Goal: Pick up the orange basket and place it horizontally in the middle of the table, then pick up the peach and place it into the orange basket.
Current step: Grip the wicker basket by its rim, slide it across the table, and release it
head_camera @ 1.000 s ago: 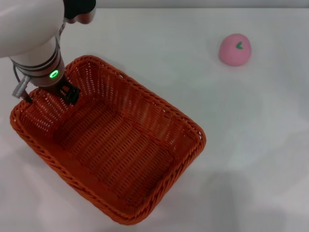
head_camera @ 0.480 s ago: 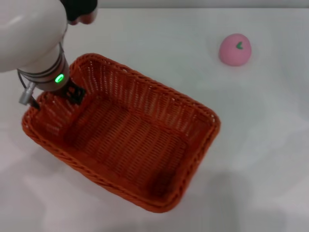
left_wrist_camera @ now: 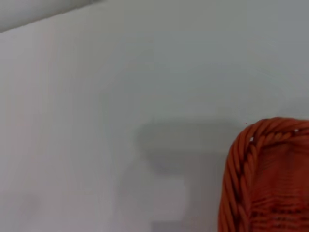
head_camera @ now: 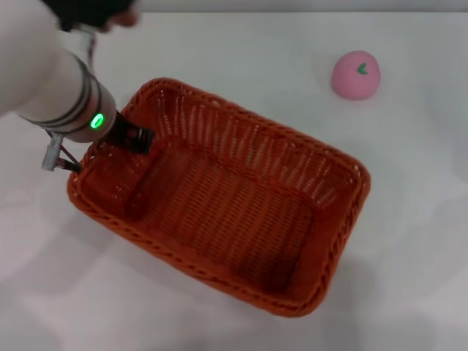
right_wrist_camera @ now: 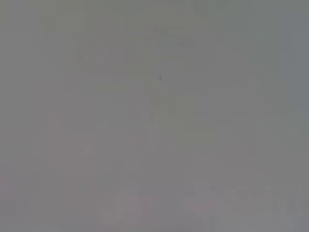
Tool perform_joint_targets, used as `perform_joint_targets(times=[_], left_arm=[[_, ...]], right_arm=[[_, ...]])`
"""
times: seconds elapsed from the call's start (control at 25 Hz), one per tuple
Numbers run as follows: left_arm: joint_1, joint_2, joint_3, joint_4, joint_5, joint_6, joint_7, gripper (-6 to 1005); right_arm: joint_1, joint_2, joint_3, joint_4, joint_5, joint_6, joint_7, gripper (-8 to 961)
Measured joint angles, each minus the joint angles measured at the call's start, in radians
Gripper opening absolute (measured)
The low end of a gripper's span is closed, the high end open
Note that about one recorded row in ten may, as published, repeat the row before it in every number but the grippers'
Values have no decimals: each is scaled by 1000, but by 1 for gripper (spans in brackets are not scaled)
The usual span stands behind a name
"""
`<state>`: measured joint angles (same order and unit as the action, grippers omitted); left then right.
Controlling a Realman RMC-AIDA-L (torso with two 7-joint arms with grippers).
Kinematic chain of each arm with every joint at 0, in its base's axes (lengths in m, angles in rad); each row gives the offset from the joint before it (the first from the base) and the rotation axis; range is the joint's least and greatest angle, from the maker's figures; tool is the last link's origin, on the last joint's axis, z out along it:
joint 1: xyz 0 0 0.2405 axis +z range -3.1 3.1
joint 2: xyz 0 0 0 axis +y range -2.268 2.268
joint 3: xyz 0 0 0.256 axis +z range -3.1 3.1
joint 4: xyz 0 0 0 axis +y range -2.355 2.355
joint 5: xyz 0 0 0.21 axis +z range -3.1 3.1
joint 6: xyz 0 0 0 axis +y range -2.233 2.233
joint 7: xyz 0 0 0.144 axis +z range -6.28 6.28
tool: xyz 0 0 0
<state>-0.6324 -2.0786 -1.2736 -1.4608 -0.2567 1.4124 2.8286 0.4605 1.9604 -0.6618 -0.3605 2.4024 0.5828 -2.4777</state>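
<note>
Your left arm [head_camera: 44, 80] is a thick, smooth white tube, capped by a black section at its upper end. Near the wrist you see grey metal bands and a small round light [head_camera: 96, 121] glowing green. A thin dark cable with a metal plug [head_camera: 51, 156] loops beside it. The left gripper [head_camera: 134, 138] is black and boxy.

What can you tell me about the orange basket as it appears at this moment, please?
The orange basket is a large rectangular container of woven, wicker-like strands, with a braided rim, sloping sides and an empty, slatted floor. It sits askew on the white table, its long axis running diagonally. The left hand grips its rim near the middle of the left end. The left wrist view shows only a bit of that rim. The peach lies apart, beyond its right end.
</note>
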Motion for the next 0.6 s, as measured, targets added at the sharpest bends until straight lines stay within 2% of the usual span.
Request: perform_joint_targets(times=[0.16, 0.32, 0.44, 0.6], left_arm=[[69, -1, -59, -59, -85, -57, -1, 303], [108, -2, -88, -78, -155, -102, -1, 234], [125, -2, -102, -84, -196, -128, -1, 211], [180, -1, -131, -119, -245, -167, -2, 184]], right_arm=[[-2, 0, -1, 0, 0, 0, 0, 868], [-4, -2, -11, 0, 0, -1, 1, 868], [-3, -2, -17, 0, 0, -1, 2, 867], [-1, -5, -31, -1, 0, -1, 9, 866]])
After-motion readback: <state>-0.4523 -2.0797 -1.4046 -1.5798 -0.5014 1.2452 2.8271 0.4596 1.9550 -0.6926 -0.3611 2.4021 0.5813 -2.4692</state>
